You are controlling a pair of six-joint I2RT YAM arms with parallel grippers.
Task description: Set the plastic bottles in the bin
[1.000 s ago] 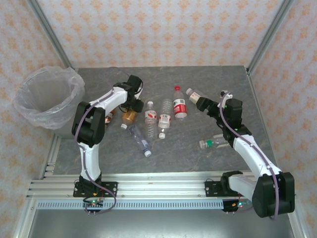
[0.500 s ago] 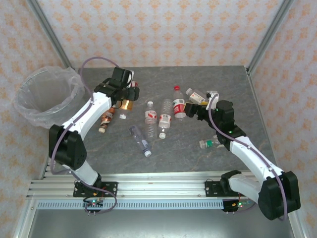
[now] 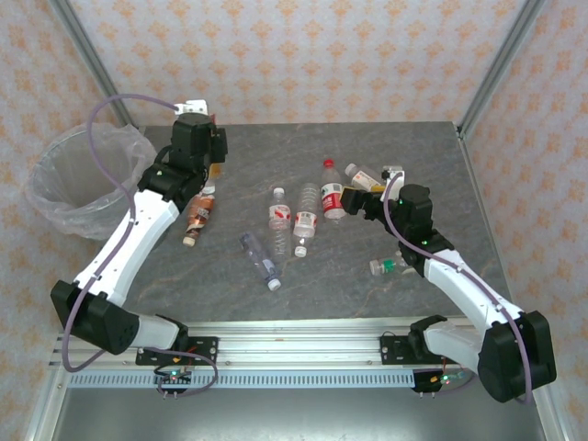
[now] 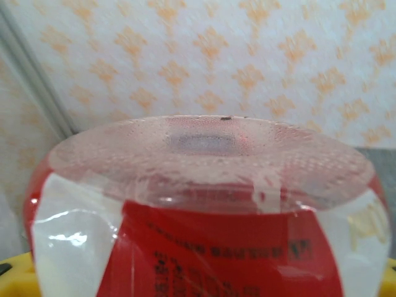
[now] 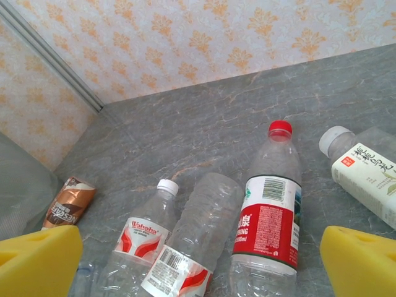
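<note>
Left end effector [image 3: 209,156]: clenched on a clear plastic bottle with red-and-white label [image 4: 204,235], raised at 10 o'clock over the grey stone-look desk [image 3: 367,152].
Bin: round translucent bag-lined bin [image 3: 69,219], at 8 o'clock from the held bottle. We judge the bottle isn't over its mouth yet.
Right end effector [image 5: 198,261]: released, pads wide apart, hovering above the red-capped clear bottle [image 5: 269,210].
Loose bottles: several lying mid-desk, brown-labelled one [image 3: 197,216] towards 9 o'clock.
Handling: we judge them empty, light, thin-walled, slick and easily dented. Grip gently across the label, mid-body.

Lab test cell: aluminium frame [image 3: 83,46] (wallpapered panels [image 3: 303,55]).
</note>
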